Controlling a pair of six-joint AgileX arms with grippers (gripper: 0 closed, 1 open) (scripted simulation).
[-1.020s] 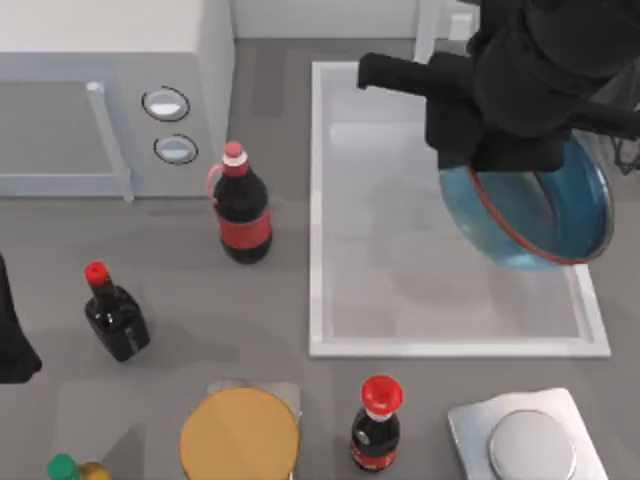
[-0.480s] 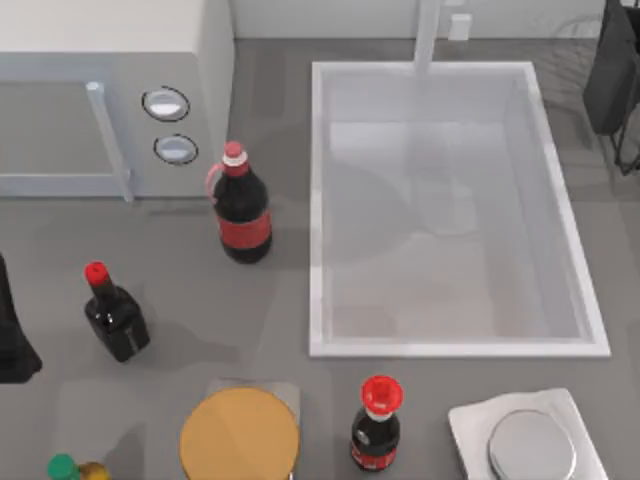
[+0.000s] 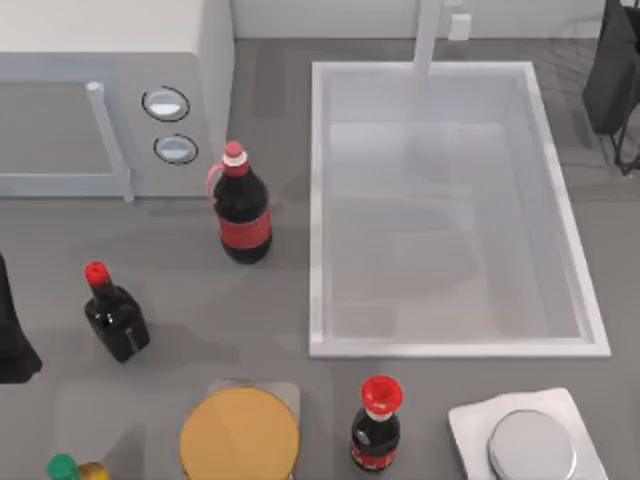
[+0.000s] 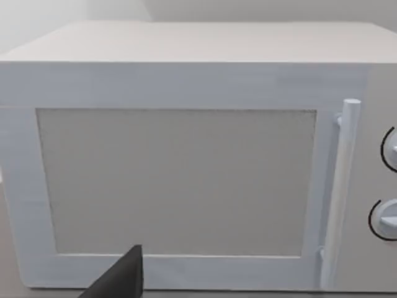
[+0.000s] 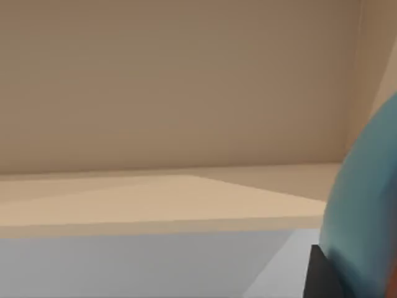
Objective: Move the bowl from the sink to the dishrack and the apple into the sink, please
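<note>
Right wrist view: bowl (image 5: 366,205) right against r. end effector.

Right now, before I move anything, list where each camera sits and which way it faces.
Top view: above the table, looking down on the sink and bottles; left arm at the left edge.
Left wrist view: on the left arm, facing the microwave door; left tool tip in front.
Right wrist view: on the right arm, facing a beige wall; right tool holding the bowl.
Shared: top and left wrist views both show the microwave.
</note>
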